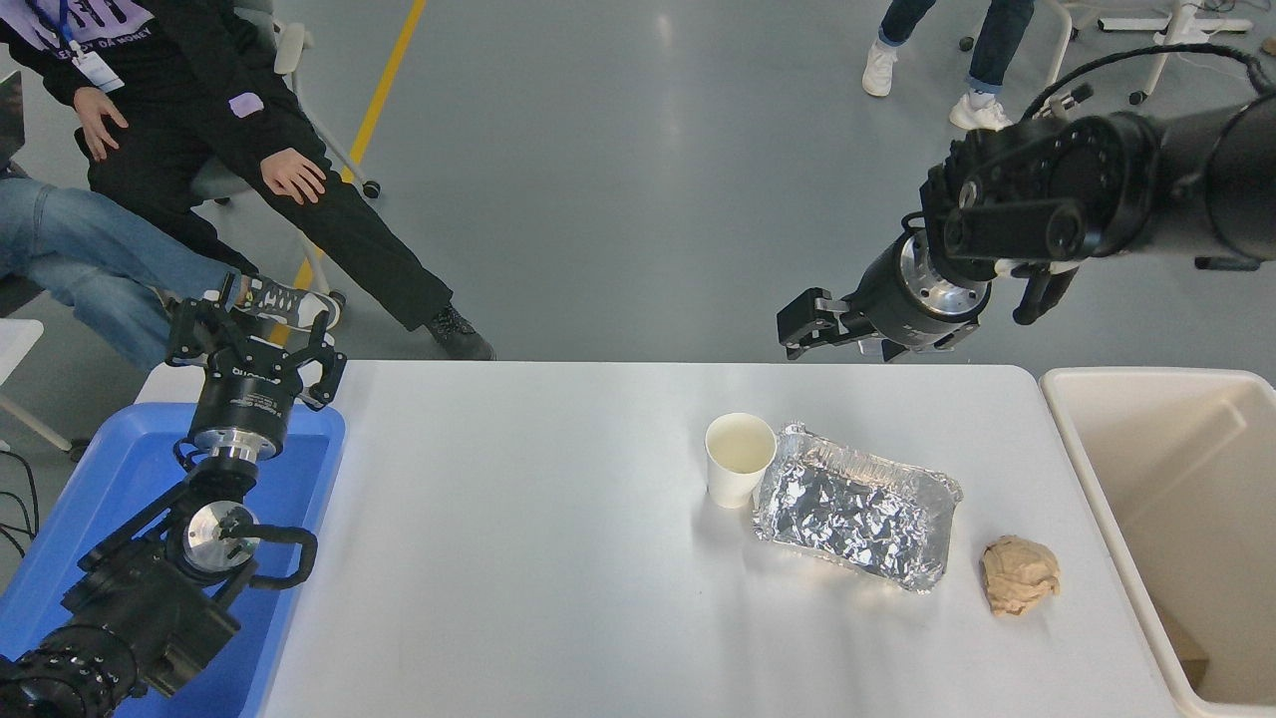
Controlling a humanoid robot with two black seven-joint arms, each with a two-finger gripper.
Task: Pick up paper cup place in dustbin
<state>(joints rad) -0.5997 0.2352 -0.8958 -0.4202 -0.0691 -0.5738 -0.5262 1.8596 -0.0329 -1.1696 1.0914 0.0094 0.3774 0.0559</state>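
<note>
White table [518,558]: the largest surface, seen from above, bearing three loose items toward its right half.

Dustbin [1097,479]: a large cream-beige rectangular bin with smooth walls and a rounded rim, set against the table's right edge at 3 o'clock. A brownish flat scrap is seen low in its near corner; what it is cannot be told.

Blue plastic tray [110,469]: placed at the table's left edge, 9 o'clock. The left arm is parked over it, and little of its floor is seen.

Right arm: entered from the right edge at 2 o'clock, wrist bent toward the picture's left. The right gripper [805,331] is held in the air beyond the table's far edge, at 1 o'clock from the cup and well apart from it. Its fingers are seen edge-on and nothing is held; how far they are parted cannot be told.

Left gripper [249,324]: pointed away from the camera at the tray's far end, fingers spread apart, holding nothing.

Foil tray [857,507]: a crinkled silver rectangular tray, lying slantwise right of centre, nothing seen inside it.

Paper cup [739,461]: small, plain white, tapered, with rolled rim and cream interior. It is stood upright, mouth up, touching or just beside the foil tray's left end.

Crumpled brown paper ball [1019,574]: lying at 4 o'clock from the foil tray, near the dustbin.
</note>
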